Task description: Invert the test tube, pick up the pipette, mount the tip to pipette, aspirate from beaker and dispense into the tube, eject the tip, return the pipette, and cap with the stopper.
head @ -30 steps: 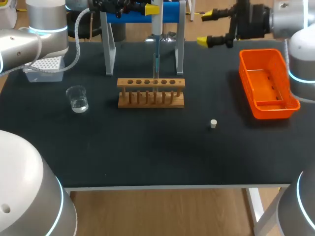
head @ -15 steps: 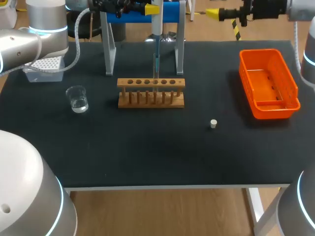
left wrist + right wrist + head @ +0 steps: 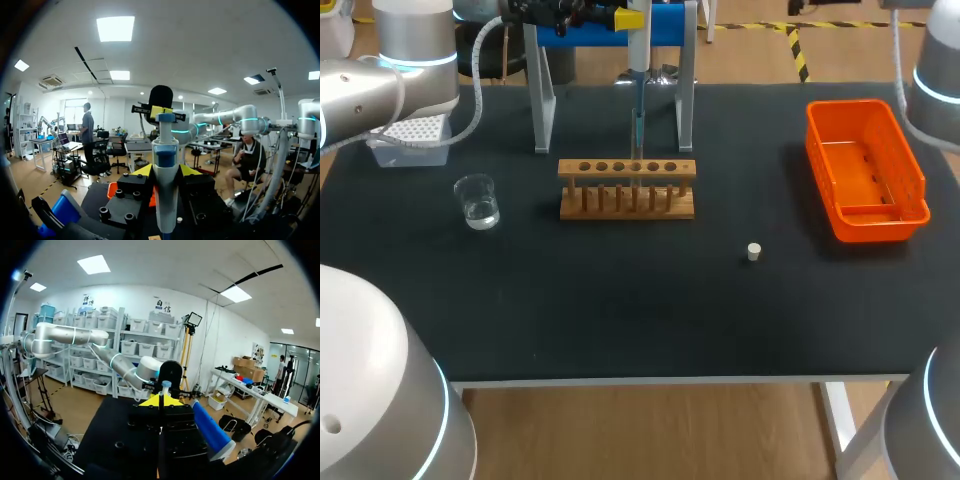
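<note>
Left jaws grasping pipette (image 3: pixel 165 200) | right jaws cannot tell | head view alone: rack (image 3: pixel 578 212) under pipette

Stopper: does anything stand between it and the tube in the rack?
Nothing lies on the table between stopper and rack, but the pipette, held by the left end effector, hangs directly over the rack.
</note>
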You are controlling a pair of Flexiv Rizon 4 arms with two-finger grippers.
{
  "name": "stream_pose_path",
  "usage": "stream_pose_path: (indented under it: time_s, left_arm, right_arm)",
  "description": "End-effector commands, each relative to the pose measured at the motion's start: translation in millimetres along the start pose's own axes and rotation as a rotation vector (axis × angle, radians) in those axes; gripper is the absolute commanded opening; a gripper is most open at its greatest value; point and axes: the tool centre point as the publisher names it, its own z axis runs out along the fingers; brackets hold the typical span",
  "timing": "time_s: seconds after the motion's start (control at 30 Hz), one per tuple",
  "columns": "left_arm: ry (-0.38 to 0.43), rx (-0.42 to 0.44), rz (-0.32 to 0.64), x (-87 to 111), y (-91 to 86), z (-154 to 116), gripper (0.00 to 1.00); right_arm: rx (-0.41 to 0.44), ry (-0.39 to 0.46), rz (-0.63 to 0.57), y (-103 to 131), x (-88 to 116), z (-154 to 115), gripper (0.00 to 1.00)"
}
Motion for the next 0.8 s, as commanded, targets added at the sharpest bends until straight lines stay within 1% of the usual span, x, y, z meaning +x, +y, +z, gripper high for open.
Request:
stream_pose_path:
  time_s: [0.03,0.3,0.63,0.8]
  left_arm:
    - [0.009,-0.001,-0.001,-2.9,-0.2,-1.6,0.00]
    - [0.009,-0.001,-0.001,-2.9,-0.2,-1.6,0.00]
    - [0.009,-0.001,-0.001,-2.9,-0.2,-1.6,0.00]
    - [0.009,-0.001,-0.001,-2.9,-0.2,-1.6,0.00]
  right_arm:
    - [-0.004,0.043,0.018,7.5,-14.0,18.5,0.00]
    - [-0.017,0.084,0.048,20.9,-14.4,43.1,0.00]
    - [-0.021,0.121,0.075,27.2,-8.9,63.5,0.00]
    - [-0.017,0.147,0.083,25.1,-3.5,74.9,0.00]
